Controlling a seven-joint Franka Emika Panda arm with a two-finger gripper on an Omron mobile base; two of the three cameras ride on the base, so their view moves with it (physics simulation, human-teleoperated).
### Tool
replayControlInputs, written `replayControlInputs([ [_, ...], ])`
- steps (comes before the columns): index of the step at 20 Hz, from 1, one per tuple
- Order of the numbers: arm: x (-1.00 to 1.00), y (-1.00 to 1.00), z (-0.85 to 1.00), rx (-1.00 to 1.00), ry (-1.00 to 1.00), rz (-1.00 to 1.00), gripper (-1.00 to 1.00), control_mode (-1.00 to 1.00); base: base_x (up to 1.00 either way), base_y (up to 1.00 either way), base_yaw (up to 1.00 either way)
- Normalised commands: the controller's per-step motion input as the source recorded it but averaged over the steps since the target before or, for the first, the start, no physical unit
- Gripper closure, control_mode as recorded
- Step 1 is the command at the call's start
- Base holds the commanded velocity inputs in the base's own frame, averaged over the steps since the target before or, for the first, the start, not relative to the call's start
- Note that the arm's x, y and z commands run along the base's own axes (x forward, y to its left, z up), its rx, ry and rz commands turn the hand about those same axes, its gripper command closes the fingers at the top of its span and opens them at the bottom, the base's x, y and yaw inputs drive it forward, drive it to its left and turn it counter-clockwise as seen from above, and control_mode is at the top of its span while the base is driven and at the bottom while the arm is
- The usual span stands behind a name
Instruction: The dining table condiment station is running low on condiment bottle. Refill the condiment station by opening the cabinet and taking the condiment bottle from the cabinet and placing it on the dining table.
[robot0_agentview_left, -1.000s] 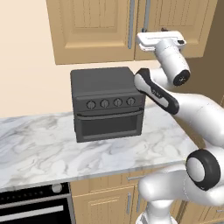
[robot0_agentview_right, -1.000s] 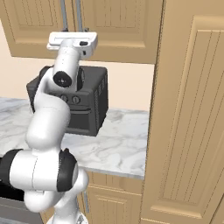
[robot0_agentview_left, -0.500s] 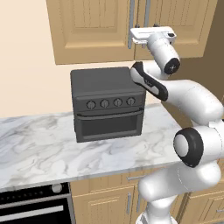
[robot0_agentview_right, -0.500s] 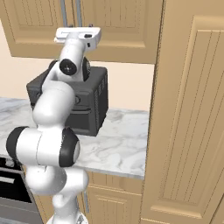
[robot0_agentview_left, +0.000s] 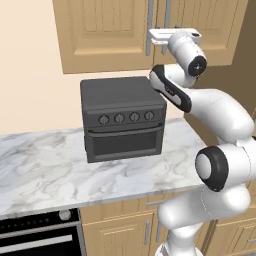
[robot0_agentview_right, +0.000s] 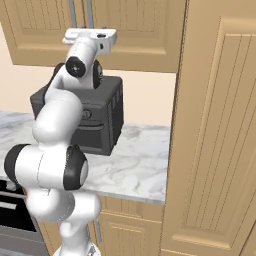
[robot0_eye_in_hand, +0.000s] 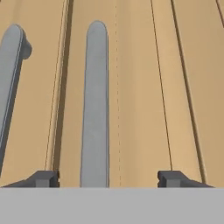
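Kitchen walls in a peach tone back a marble surface (robot0_agentview_left: 45, 165) that carries a dark toaster oven (robot0_agentview_left: 122, 117), with a black built-in oven (robot0_agentview_left: 37, 235) below it at the left.

Above the toaster oven hangs the cabinet (robot0_agentview_left: 105, 30), a light-wood wall cupboard with two panelled doors, both shut. Its two long grey bar handles run vertically side by side near the seam where the doors meet. In the hand view the right door's handle (robot0_eye_in_hand: 95, 109) stands upright near the middle of the frame, and the left door's handle (robot0_eye_in_hand: 9, 74) sits further left, beyond the seam.

The end effector (robot0_eye_in_hand: 107, 178) is raised to the level of the cabinet's lower edge, pointing at the door front. Its jaws are spread apart and released, holding nothing; the right door's handle lies between the fingertips (robot0_eye_in_hand: 43, 178), closer to the left one, with clear gaps on both sides. From the left base view the end effector (robot0_agentview_left: 162, 41) sits right at the handles' lower ends.

The arm (robot0_agentview_right: 60, 120) rises in front of the toaster oven. To the right stands a tall floor-to-ceiling wooden cupboard (robot0_agentview_right: 220, 125), and low drawer units (robot0_agentview_left: 120, 230) sit under the surface.
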Motion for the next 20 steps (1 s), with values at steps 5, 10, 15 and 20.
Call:
replayControlInputs([
  [5,0.22,0.18,-0.02,-0.01,0.13,-0.01,1.00,-1.00,0.00,0.00,0.00],
  [10,0.14,0.00,-0.22,0.00,0.11,0.00,1.00,-1.00,0.00,0.00,0.00],
  [15,-0.37,-0.40,-0.06,0.01,0.02,0.00,1.00,-1.00,0.00,0.00,0.00],
  [20,-1.00,-0.76,0.00,0.06,0.00,0.00,1.00,-1.00,0.00,0.00,0.00],
])
